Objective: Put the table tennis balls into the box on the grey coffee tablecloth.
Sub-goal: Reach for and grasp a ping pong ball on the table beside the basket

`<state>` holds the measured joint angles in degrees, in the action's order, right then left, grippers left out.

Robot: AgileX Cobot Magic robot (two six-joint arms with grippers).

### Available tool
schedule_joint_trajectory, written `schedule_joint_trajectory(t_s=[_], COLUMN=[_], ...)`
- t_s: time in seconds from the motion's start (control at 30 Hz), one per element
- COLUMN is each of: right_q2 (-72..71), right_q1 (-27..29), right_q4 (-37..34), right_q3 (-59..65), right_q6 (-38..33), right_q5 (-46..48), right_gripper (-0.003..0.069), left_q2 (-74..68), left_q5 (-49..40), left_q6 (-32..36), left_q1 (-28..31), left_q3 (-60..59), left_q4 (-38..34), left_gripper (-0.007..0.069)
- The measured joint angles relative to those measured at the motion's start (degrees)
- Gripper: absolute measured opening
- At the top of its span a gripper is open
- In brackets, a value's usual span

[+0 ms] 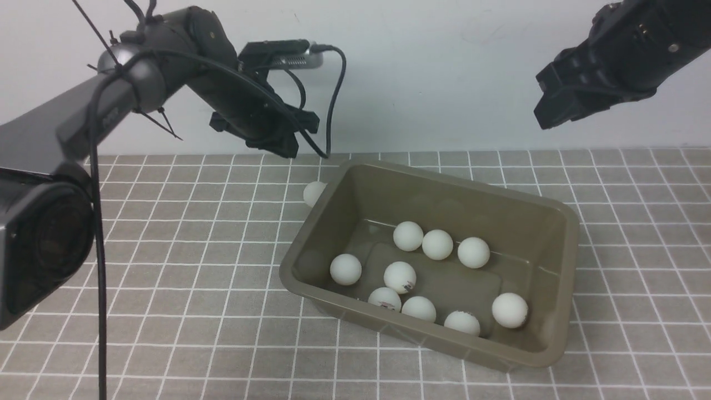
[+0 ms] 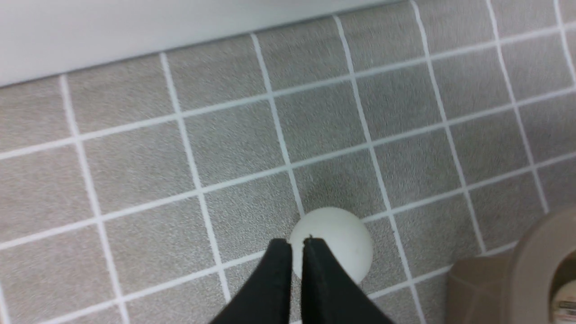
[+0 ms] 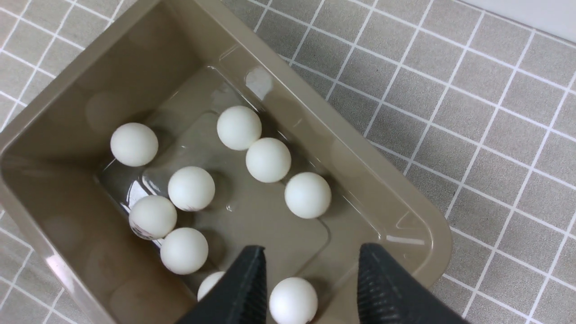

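Several white table tennis balls (image 1: 408, 236) lie in the olive-brown box (image 1: 433, 173) on the grey coffee tablecloth (image 1: 194, 250). One more ball (image 1: 314, 193) rests on the cloth just outside the box's far left corner. My left gripper (image 1: 280, 147) hangs above that ball; in the left wrist view the left gripper (image 2: 298, 243) has its fingers nearly together with nothing between them, over the ball (image 2: 344, 238). My right gripper (image 1: 547, 119) is high at the upper right. The right wrist view shows the right gripper (image 3: 313, 252) open and empty above the box (image 3: 438, 247) and its balls (image 3: 268, 159).
A white wall rises behind the cloth's far edge. A corner of the box (image 2: 535, 261) lies close beside the loose ball. A black cable (image 1: 333, 100) hangs from the left wrist camera in a loop and runs back up along the arm.
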<state>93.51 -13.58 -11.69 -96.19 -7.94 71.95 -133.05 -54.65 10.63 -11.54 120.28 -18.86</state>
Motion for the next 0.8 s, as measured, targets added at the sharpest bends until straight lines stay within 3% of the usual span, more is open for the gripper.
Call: schedule_joint_trajectory(t_s=[0.1,0.13,0.2,0.23,0.27,0.43,0.63,0.73,0.8], right_q2=[0.0,0.0,0.0,0.0,0.0,0.0,0.0,0.0,0.0], right_q1=[0.0,0.0,0.0,0.0,0.0,0.0,0.0,0.0,0.0], right_q4=[0.0,0.0,0.0,0.0,0.0,0.0,-0.1,0.0,0.0], right_q3=[0.0,0.0,0.0,0.0,0.0,0.0,0.0,0.0,0.0], right_q6=[0.0,0.0,0.0,0.0,0.0,0.0,0.0,0.0,0.0], right_q5=[0.0,0.0,0.0,0.0,0.0,0.0,0.0,0.0,0.0], right_gripper=[0.0264,0.0264,0.0264,0.0264,0.0264,0.0264,0.0264,0.0264,0.0264], left_q2=[-1.7,-1.8,-3.2,-3.2,-3.9,-5.8,-7.6,-7.9,-8.0], left_q5=[0.0,0.0,0.0,0.0,0.0,1.1,1.7,2.4,2.5], left_q6=[0.8,0.9,1.5,1.5,1.6,1.7,2.1,2.4,2.5], left_q1=[-0.4,-0.4,-0.4,-0.4,-0.4,-0.4,-0.4,-0.4,-0.4], left_q3=[0.0,0.0,0.0,0.0,0.0,0.0,0.0,0.0,0.0], left_q4=[-0.8,-0.9,-1.9,-2.0,-2.7,-4.0,-4.9,-5.0,-4.8], left_gripper=[0.0163,0.0163,0.0303,0.0313,0.0391,0.0543,0.0547,0.0486,0.0381])
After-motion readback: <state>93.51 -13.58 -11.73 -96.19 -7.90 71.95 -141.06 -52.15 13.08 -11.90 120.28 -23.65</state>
